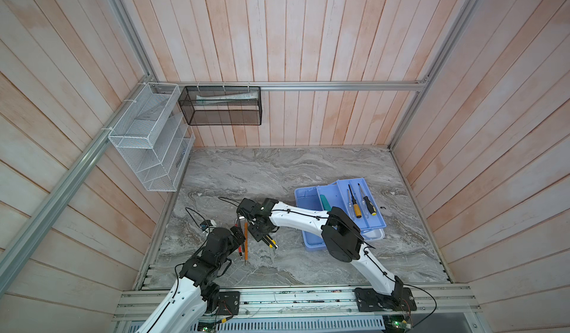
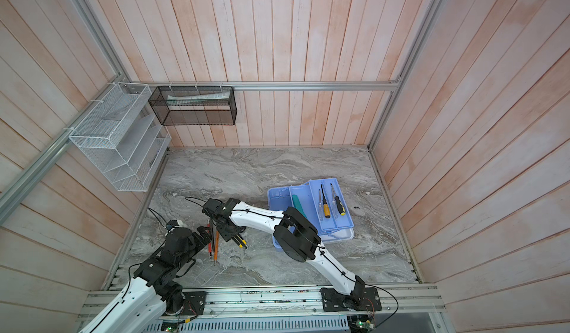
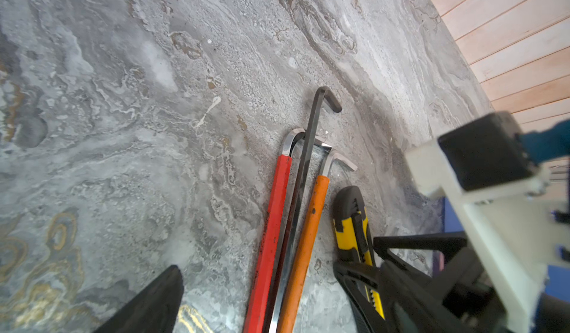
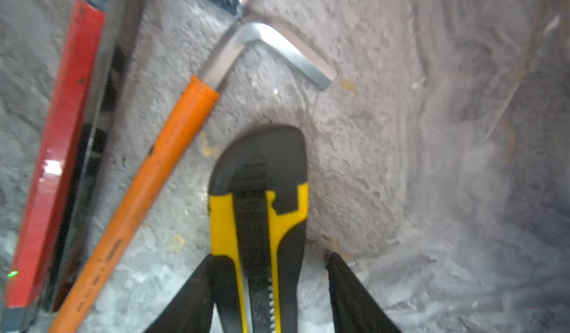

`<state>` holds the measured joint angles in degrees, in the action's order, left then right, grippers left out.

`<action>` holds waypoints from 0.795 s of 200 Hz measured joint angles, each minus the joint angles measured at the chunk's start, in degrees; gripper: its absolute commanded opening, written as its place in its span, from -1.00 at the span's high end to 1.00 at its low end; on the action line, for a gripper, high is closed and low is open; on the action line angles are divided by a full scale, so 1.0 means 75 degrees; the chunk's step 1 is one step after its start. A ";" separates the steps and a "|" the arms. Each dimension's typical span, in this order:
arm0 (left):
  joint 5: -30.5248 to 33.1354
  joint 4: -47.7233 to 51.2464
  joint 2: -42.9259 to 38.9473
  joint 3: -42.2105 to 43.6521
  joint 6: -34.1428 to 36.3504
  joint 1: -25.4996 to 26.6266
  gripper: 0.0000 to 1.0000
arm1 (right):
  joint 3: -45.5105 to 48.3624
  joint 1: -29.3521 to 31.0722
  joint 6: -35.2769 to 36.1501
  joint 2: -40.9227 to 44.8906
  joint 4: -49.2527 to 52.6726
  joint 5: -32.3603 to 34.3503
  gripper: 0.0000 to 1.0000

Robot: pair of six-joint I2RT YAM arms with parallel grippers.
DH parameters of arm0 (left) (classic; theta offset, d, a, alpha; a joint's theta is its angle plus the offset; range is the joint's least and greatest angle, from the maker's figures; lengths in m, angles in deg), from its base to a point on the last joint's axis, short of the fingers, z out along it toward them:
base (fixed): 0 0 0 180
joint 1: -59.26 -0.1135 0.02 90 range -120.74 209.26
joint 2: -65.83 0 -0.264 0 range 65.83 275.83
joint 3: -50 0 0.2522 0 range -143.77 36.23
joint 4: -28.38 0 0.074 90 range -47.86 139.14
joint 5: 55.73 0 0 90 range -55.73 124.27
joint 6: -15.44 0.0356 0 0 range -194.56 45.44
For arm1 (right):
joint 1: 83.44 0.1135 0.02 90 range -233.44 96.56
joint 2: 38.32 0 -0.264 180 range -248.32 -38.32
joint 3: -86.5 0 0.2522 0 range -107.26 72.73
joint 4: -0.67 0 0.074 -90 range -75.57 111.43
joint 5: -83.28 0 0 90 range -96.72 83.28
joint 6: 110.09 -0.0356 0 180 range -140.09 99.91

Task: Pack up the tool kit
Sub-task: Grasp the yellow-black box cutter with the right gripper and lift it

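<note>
The right gripper (image 4: 270, 256) stands half open astride the utility knife (image 4: 256, 192), hex keys (image 3: 305, 223) lying just beside. The left gripper (image 1: 240, 234) is wide open and empty; the toolbox (image 1: 311, 242) sits well apart, partly under the right arm (image 1: 296, 220).

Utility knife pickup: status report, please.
Right gripper open, astride the utility knife on the table. Left gripper open over the hex keys. Orange-sleeved hex key close beside the knife, not touching.
</note>
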<state>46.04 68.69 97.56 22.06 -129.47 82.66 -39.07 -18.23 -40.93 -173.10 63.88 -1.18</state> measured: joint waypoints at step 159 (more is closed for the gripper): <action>0.0303 0.0006 -0.0052 -0.0038 0.0667 0.0000 -1.00 | 0.1300 -0.0073 0.0533 0.0694 -0.1314 -0.0306 0.52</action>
<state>48.31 68.73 97.17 21.78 -124.47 82.66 -29.33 -18.78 -36.93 -167.90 54.03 -3.47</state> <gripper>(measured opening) 0.998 0.338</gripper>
